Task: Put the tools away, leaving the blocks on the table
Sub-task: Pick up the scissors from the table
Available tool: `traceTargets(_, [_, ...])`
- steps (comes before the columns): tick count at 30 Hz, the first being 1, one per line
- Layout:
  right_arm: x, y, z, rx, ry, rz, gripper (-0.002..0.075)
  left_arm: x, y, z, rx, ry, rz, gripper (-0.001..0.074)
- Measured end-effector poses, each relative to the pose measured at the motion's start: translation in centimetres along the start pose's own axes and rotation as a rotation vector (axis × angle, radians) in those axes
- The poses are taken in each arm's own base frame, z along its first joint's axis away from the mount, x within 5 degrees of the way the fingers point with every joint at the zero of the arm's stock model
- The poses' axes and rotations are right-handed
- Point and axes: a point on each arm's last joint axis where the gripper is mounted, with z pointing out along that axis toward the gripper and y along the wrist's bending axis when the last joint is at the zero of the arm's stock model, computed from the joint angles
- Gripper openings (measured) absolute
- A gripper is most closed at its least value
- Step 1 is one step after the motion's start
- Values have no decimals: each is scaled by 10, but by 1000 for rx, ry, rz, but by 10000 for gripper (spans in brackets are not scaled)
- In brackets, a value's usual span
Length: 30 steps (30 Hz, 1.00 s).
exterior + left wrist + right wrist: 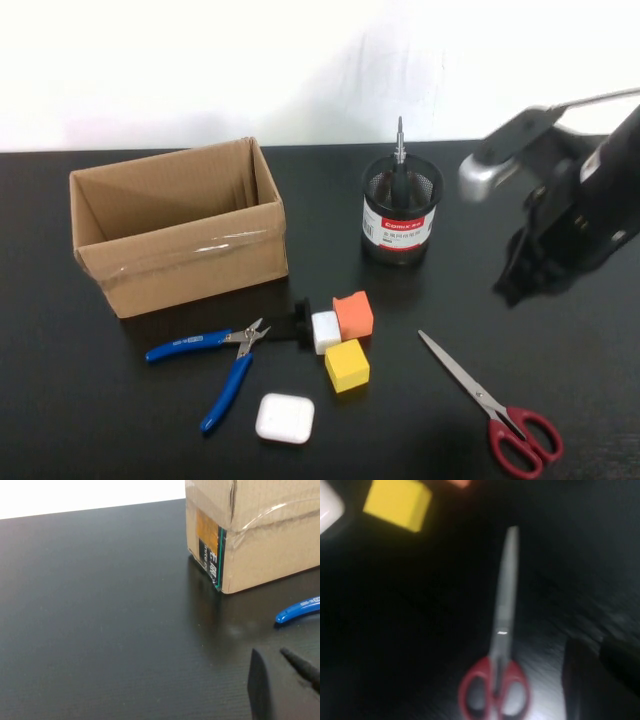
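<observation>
Nearest on the table (90,430), front right: red-handled scissors (490,403), flat, blades together, tip aimed toward the blocks, handles toward the robot. Likely next in hand, judging by the right gripper (525,275) hanging in the air just beyond and to the right of them, carrying nothing; released or clenched, cannot tell. Best to come down over the pivot or the neck of the blades, across their line, low enough to catch thin steel lying flush on the surface, and clear of the yellow block (347,365). Further left: white block and orange block, close together, then white case (285,418), then blue-handled pliers (243,345), untouched. Beyond: open cardboard box (180,250), and a mesh pen holder (400,215) with the slim screwdriver (400,150) already upright inside. From the right wrist only: scissors (502,630) almost straight below, well lined up for a descent. From the left wrist only: left gripper (270,652), absent from the high view, clenched on nothing, well above the table near the box corner (220,555) and one pliers handle tip (300,609).
</observation>
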Motion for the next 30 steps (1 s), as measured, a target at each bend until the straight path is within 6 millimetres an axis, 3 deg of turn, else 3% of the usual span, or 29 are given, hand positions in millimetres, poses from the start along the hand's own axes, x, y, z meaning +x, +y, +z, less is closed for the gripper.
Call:
traceTargets(1, [0, 4, 6, -13, 5, -3, 148, 0, 0, 0, 0, 0, 0, -4])
traceTargets(2, [1, 8, 14, -22, 13, -14, 82, 0, 0, 0, 0, 0, 0, -4])
traceTargets(3, [2, 13, 21, -27, 18, -28, 260, 0, 0, 0, 0, 0, 0, -3])
traceTargets(6, [9, 25, 44, -35, 17, -54, 348, 0, 0, 0, 0, 0, 0, -3])
traceTargets(10, [24, 29, 75, -21, 26, -17, 347, 0, 0, 0, 0, 0, 0, -3])
traceTargets(15, [31, 24, 98, 12, 71, 4, 347, 0, 0, 0, 0, 0, 0, -3])
traceTargets(24, [33, 17, 124, 75, 131, 52, 347, 0, 0, 0, 0, 0, 0, -3])
traceTargets(30, [31, 27, 129, 94, 135, 0, 340, 0, 0, 0, 0, 0, 0, -3])
